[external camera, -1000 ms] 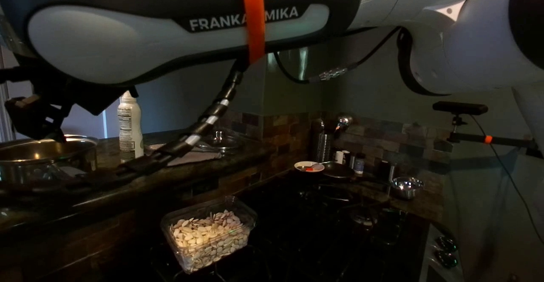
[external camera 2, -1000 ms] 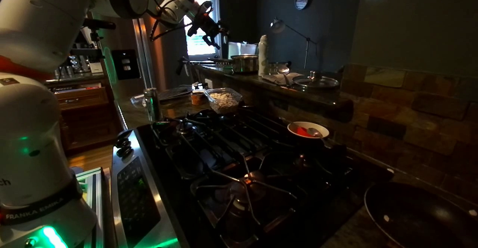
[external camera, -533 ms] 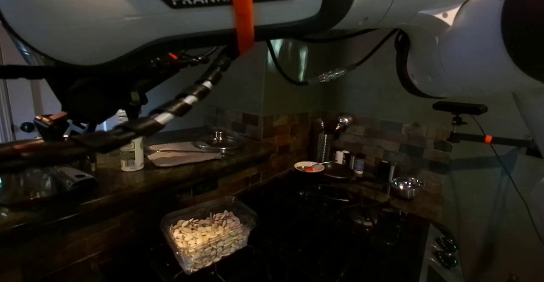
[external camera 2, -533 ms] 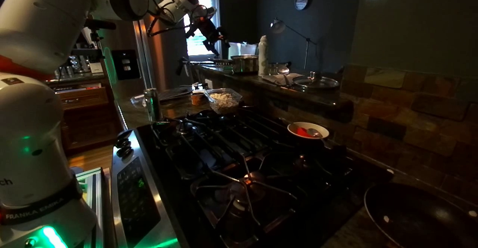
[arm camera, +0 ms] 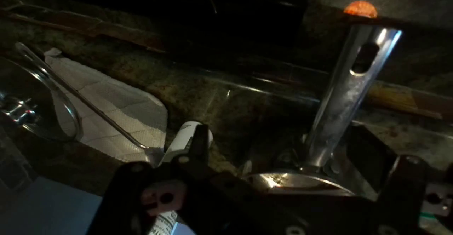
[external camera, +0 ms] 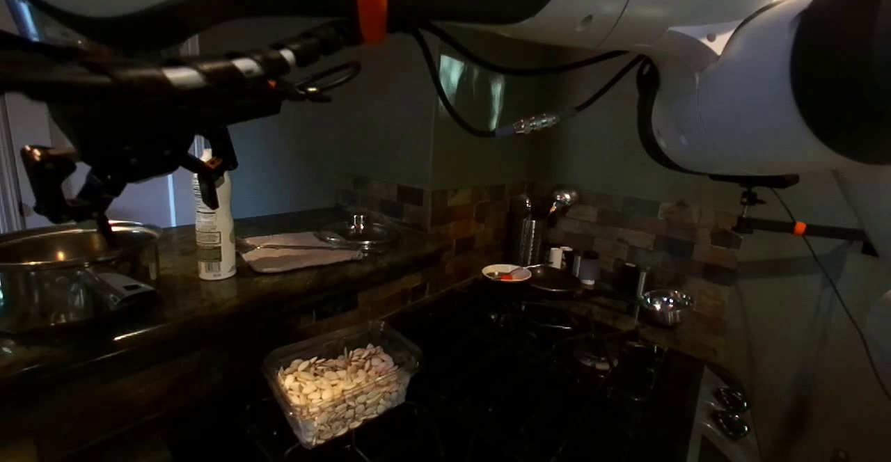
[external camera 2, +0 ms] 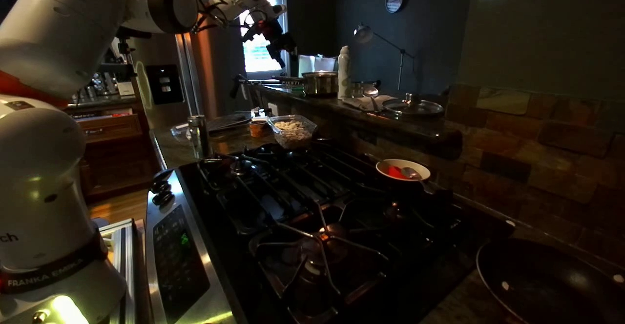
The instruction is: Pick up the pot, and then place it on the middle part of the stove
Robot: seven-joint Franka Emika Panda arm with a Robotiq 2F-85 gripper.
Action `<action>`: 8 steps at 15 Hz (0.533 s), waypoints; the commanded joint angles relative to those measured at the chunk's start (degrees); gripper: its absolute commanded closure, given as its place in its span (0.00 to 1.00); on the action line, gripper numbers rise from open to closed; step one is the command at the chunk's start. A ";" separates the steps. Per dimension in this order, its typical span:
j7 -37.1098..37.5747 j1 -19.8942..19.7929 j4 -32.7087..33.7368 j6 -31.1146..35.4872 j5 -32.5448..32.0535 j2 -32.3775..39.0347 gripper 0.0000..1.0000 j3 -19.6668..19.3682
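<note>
Black and jointed, your gripper (arm camera: 278, 126) hangs with its fingers (arm camera: 201, 143) spread apart, holding nothing. Below it, not touching, the round, polished steel pot (external camera: 59, 288) rests on a mottled, stone-looking counter (external camera: 186, 296); its long, smooth handle (arm camera: 334, 118), slotted near the end, shows between the fingers in the wrist view. You appear to be lining up the grasp; next, you'd likely lower, straddle the handle and close. Mind the tall white can (external camera: 217, 243), partly hidden by one finger. Farther out lies a quilted cloth (arm camera: 109, 97); well away and lower, the glossy black stove (external camera 2: 283, 204).
</note>
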 commanded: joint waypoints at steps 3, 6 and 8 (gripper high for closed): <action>3.92 1.46 5.17 0.76 0.24 4.08 0.00 0.12; 2.09 2.92 8.71 2.27 5.84 7.50 0.00 -3.45; 2.81 1.19 3.92 2.67 2.25 4.58 0.00 -0.83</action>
